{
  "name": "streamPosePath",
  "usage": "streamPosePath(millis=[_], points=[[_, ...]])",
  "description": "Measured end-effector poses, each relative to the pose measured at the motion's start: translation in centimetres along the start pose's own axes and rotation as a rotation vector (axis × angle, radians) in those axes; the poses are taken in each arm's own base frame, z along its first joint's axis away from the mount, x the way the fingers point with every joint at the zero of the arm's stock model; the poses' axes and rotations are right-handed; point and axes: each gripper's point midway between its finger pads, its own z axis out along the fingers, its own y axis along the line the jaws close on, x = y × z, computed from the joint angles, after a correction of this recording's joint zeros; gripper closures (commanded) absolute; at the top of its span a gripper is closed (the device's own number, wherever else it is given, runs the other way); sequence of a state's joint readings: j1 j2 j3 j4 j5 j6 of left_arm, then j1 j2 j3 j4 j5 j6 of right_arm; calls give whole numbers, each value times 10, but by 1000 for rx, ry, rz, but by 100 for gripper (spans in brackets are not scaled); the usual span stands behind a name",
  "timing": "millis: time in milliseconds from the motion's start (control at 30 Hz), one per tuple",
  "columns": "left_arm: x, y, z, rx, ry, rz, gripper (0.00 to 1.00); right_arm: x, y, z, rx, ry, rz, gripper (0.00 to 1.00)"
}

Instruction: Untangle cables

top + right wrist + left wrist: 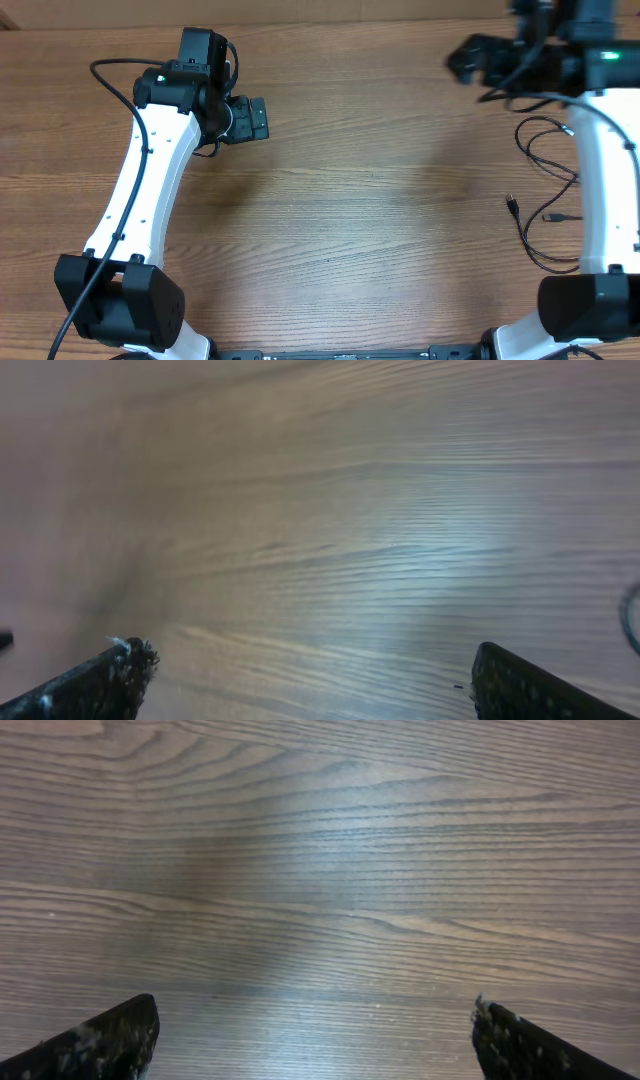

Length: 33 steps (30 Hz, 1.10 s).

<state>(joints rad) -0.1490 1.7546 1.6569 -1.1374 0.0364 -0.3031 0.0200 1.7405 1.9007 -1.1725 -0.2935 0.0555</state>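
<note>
Thin black cables (545, 190) lie in loose loops on the wooden table at the right, partly hidden under my right arm; small plug ends show at the lower left of the loops. My right gripper (465, 60) is high at the back right, away from the cables, open and empty. In the right wrist view its fingers (310, 675) are wide apart over bare wood, with a bit of cable (630, 618) at the right edge. My left gripper (255, 118) is at the back left, open and empty. The left wrist view shows its fingers (315, 1040) apart over bare wood.
The wooden table (360, 220) fills the view. The thicker black cord (110, 75) of the left arm loops near the back left. Both arm bases stand at the front edge.
</note>
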Motion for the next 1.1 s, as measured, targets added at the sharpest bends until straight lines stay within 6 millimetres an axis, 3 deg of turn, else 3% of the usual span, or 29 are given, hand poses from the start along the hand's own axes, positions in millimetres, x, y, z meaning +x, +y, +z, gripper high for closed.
streamPosePath(millis=[133, 333, 600, 700, 867, 1100], points=[[4, 8, -4, -25, 23, -9, 1, 23, 28, 20, 23, 93, -86, 0], [25, 33, -17, -76, 126, -86, 0, 68, 24, 50, 85, 301, -75, 0], [88, 50, -36, -144, 398, -137, 0, 126, 5, 39, 165, 548, 8, 0], [99, 48, -41, -148, 442, -131, 0, 141, 3, 30, 182, 619, 34, 0], [107, 37, -43, -141, 470, -83, 0, 145, 3, 25, 189, 634, 45, 0], [103, 17, -45, -93, 370, -20, 0, 124, 2, -5, 236, 452, 33, 0]])
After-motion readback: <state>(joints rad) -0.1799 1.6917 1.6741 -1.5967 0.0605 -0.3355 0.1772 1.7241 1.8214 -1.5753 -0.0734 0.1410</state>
